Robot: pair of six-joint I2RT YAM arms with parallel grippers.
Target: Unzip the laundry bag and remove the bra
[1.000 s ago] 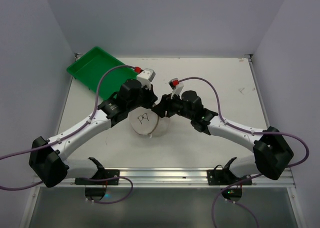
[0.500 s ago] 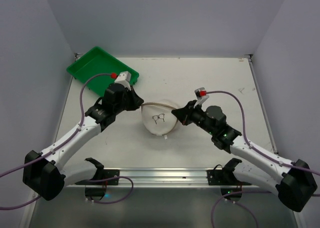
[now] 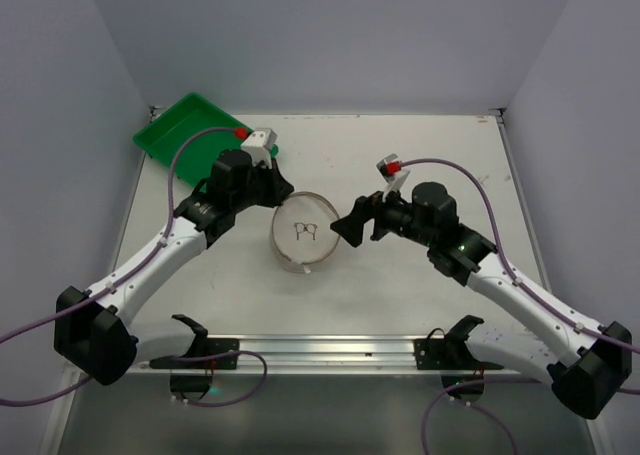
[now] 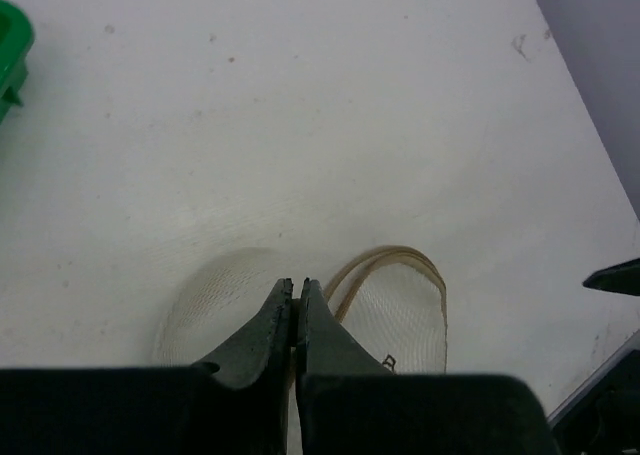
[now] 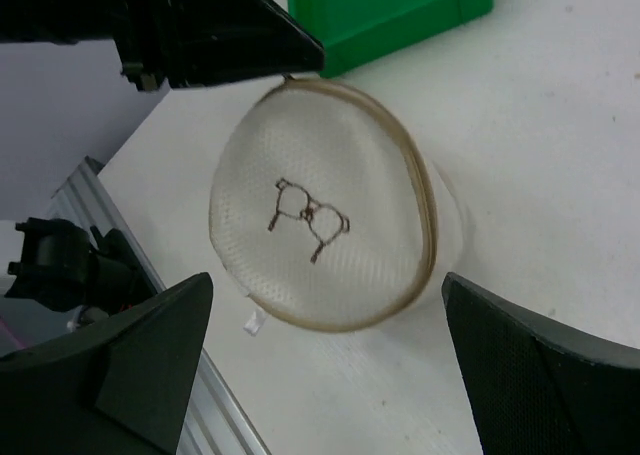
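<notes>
The laundry bag point(image 3: 305, 233) is a small cream mesh cylinder standing at the table's middle, its round lid with a black bra drawing facing up. My left gripper point(image 3: 283, 200) is shut on the bag's tan zip rim at the far left side; in the left wrist view the jaws point(image 4: 295, 287) pinch that rim with the laundry bag point(image 4: 400, 305) just beyond. My right gripper point(image 3: 345, 227) hovers open at the bag's right side. In the right wrist view its wide-spread fingers point(image 5: 150, 355) frame the laundry bag point(image 5: 310, 215) without touching it. The bra itself is hidden.
A green tray point(image 3: 190, 130) sits at the table's back left corner, close behind the left arm, and it also shows as the green tray point(image 5: 390, 10) in the right wrist view. A metal rail point(image 3: 330, 350) runs along the near edge.
My right gripper has opened and let go of the bag's right edge. The bag, stretched between both grippers before, has settled slightly left. The left gripper stays shut on the rim.
</notes>
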